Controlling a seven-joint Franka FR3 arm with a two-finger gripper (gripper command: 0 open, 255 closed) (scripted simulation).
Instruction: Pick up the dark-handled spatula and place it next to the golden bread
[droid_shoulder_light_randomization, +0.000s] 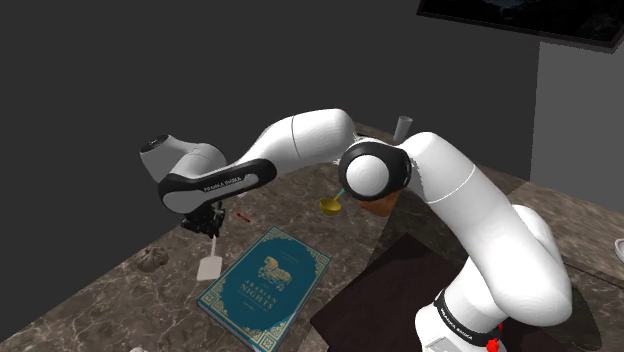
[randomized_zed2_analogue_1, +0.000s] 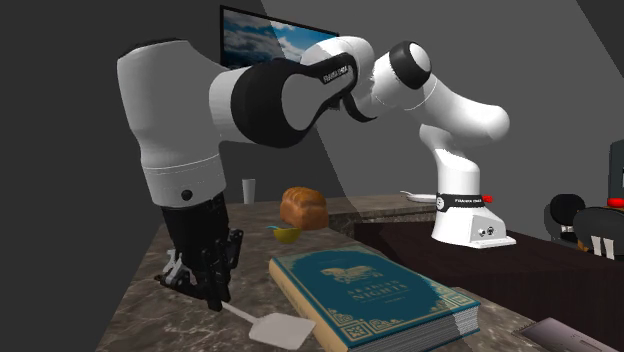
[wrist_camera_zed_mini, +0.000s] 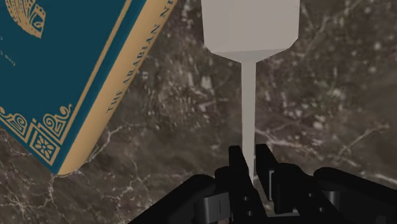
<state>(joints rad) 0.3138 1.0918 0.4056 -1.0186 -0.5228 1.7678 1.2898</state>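
Note:
The spatula has a pale flat blade (wrist_camera_zed_mini: 251, 25) and a thin pale shaft. Its handle end is hidden inside my gripper (wrist_camera_zed_mini: 250, 159), which is shut on the shaft. From the shoulder view the gripper (droid_shoulder_light_randomization: 213, 228) points down at the marble table, with the blade (droid_shoulder_light_randomization: 209, 268) just beyond it, beside the teal book. The second exterior view shows the gripper (randomized_zed2_analogue_1: 213, 290) low over the table and the blade (randomized_zed2_analogue_1: 283, 328) at table level. I cannot tell if the blade touches the surface. The golden bread (randomized_zed2_analogue_1: 303, 207) sits further back, partly behind my arm (droid_shoulder_light_randomization: 380, 206).
A thick teal book (droid_shoulder_light_randomization: 265, 285) (randomized_zed2_analogue_1: 370, 295) (wrist_camera_zed_mini: 70, 70) lies right beside the spatula. A small yellow ladle (droid_shoulder_light_randomization: 331, 204) (randomized_zed2_analogue_1: 286, 233) sits near the bread. A grey cup (droid_shoulder_light_randomization: 402, 127) stands at the back, a dark mat (droid_shoulder_light_randomization: 390, 290) lies by the stand, and a red stick (droid_shoulder_light_randomization: 243, 214) lies near the gripper.

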